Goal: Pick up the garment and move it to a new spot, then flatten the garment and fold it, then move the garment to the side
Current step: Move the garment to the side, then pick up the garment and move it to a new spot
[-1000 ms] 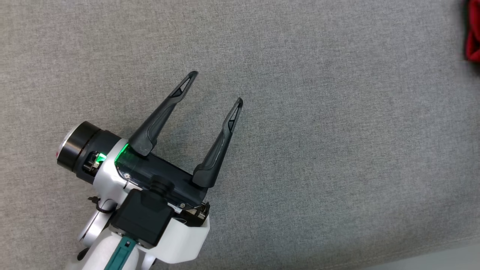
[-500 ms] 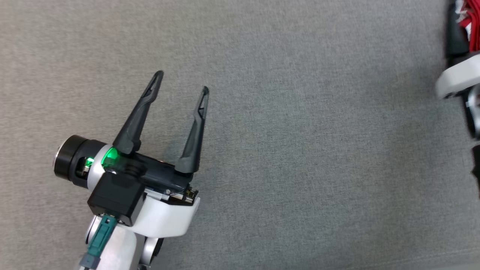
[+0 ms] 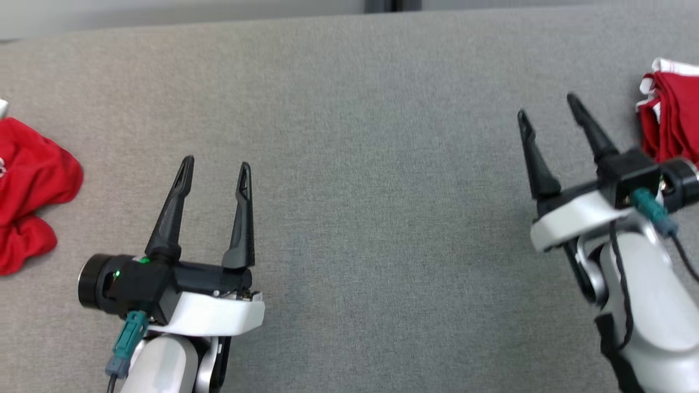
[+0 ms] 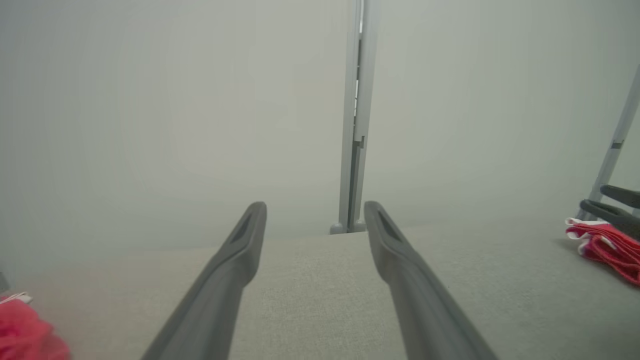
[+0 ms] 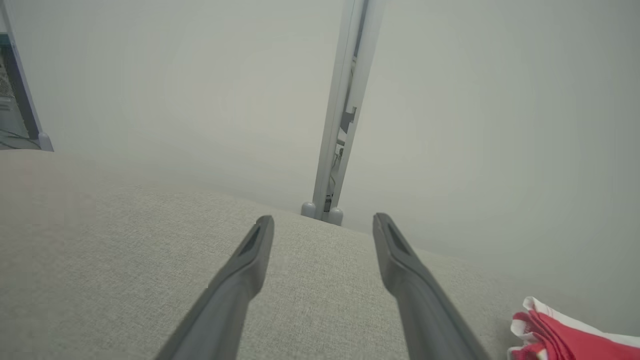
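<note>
A crumpled red garment (image 3: 33,185) lies at the left edge of the grey table, seen low and blurred in the left wrist view as well (image 4: 25,335). A second red garment with white trim (image 3: 674,120) lies folded at the right edge (image 4: 605,245) (image 5: 565,340). My left gripper (image 3: 215,161) hovers open and empty right of the crumpled garment, apart from it (image 4: 315,206). Just left of the folded garment stands my right gripper (image 3: 547,105), open with nothing between its fingers (image 5: 324,218).
The grey fabric-covered table (image 3: 382,164) stretches between the two grippers. Its far edge runs along the top of the head view. Behind it stands a pale wall with a vertical grey post (image 4: 355,125) (image 5: 345,100).
The head camera has swung, so the whole picture has shifted and both garments and the right gripper have come into view. My left gripper's fingers now point straight up that view. Both grippers stay open.
</note>
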